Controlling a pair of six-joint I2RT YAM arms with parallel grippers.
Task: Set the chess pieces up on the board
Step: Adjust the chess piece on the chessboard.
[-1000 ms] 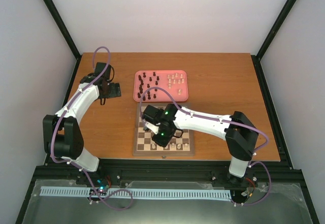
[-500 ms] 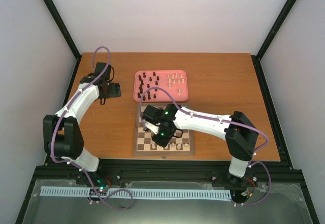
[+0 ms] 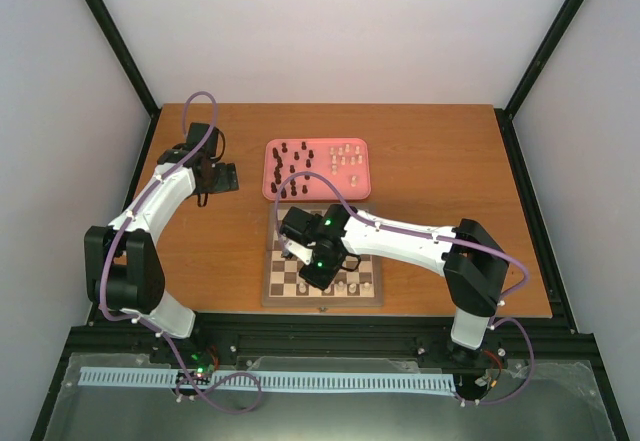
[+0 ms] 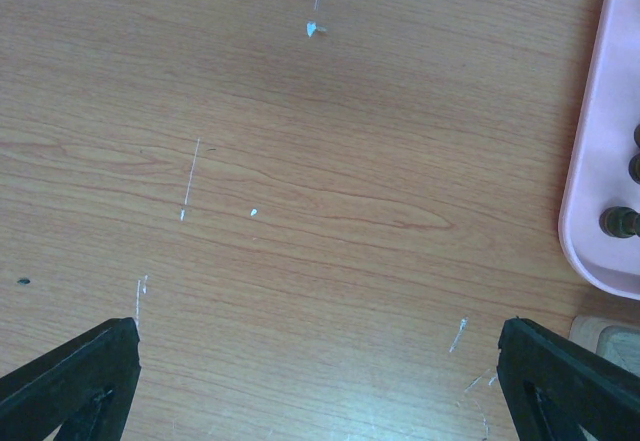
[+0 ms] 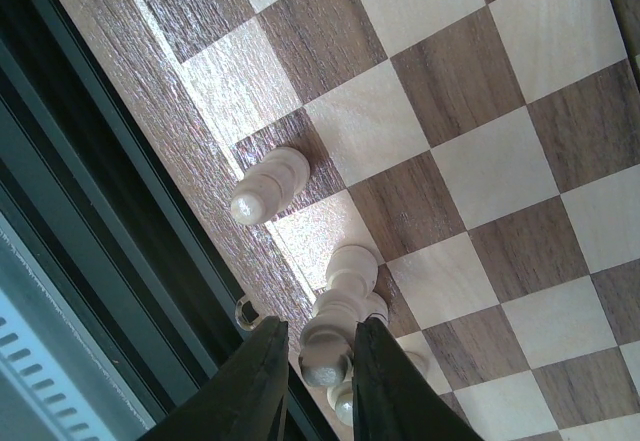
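Cream chess pieces crowd the board edge right at your right gripper. Its jaws sit narrow around one piece; whether they pinch it, you cannot tell. A skewed lift could topple neighbours. Your left gripper hangs wide, empty.

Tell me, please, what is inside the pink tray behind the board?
In the pink tray, dark brown chess pieces stand in the left half, cream-white pieces in the right. The right arm's purple cable crosses its near-left part, so whatever sits under it cannot be seen.
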